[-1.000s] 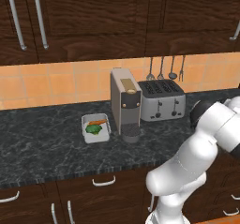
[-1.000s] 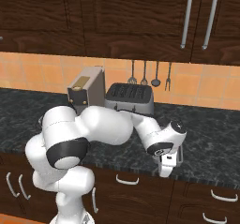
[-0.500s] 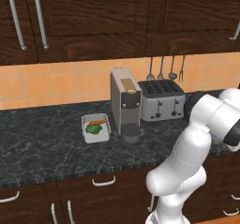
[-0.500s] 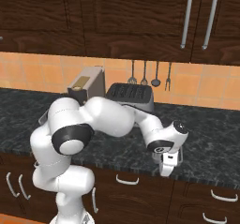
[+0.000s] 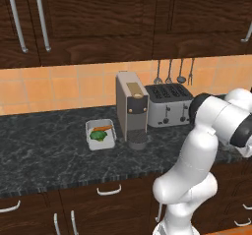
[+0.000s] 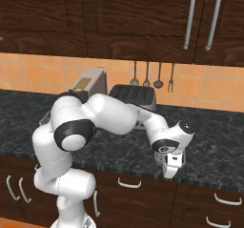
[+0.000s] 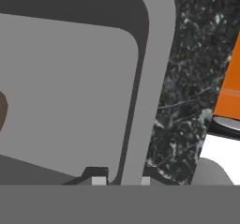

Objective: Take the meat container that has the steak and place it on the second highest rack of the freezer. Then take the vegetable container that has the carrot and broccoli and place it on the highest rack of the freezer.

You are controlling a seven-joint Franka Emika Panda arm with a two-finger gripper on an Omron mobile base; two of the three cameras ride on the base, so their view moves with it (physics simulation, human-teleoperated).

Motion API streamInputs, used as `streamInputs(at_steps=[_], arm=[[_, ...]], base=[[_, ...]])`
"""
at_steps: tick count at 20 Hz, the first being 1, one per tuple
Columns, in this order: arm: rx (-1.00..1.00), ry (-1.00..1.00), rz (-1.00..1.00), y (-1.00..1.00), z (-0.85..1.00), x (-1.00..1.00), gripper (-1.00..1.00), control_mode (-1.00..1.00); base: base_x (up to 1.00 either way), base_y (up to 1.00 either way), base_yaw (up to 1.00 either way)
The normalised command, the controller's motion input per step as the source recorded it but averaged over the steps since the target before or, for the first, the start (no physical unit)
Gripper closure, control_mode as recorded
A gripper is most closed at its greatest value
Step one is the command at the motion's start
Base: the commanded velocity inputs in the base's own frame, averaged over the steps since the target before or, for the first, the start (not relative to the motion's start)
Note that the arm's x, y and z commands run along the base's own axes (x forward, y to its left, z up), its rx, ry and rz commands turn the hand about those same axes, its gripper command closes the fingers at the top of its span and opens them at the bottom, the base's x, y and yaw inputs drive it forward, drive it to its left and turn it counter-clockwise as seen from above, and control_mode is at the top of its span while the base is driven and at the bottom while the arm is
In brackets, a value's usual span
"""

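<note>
The gripper (image 7: 119, 180) is clamped on the rim of the grey meat container (image 7: 154, 68) — fingers nearly together — down at the dark counter (image 7: 187, 101) edge. The vegetable container (image 5: 101, 134) sits beside the coffee machine (image 5: 131, 108).

Black speckled counter (image 5: 44, 150), orange carrot (image 5: 102, 128), green broccoli (image 5: 98, 135).

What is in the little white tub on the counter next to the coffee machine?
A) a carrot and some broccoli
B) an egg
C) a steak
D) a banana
A: in the left base view the white tub beside the coffee machine holds an orange carrot and a green piece of broccoli.
</note>
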Motion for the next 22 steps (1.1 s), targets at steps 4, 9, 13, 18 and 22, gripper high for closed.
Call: streamInputs(at_steps=[4,9,13,18,22], arm=[[-0.02,-0.05,-0.01,0.31,0.23,-0.17,1.0,-1.0],[-0.02,-0.25,0.0,0.57,0.52,-0.62,1.0,-1.0],[-0.08,-0.16,-0.01,1.0,0.55,-0.62,1.0,-1.0],[-0.06,-0.02,-0.05,1.0,0.62,-0.36,1.0,-1.0],[-0.04,-0.02,-0.03,1.0,0.49,-0.1,1.0,-1.0]], base=[[0.0,0.0,0.0],[0.0,0.0,0.0],[0.0,0.0,0.0],[0.0,0.0,0.0],[0.0,0.0,0.0]])
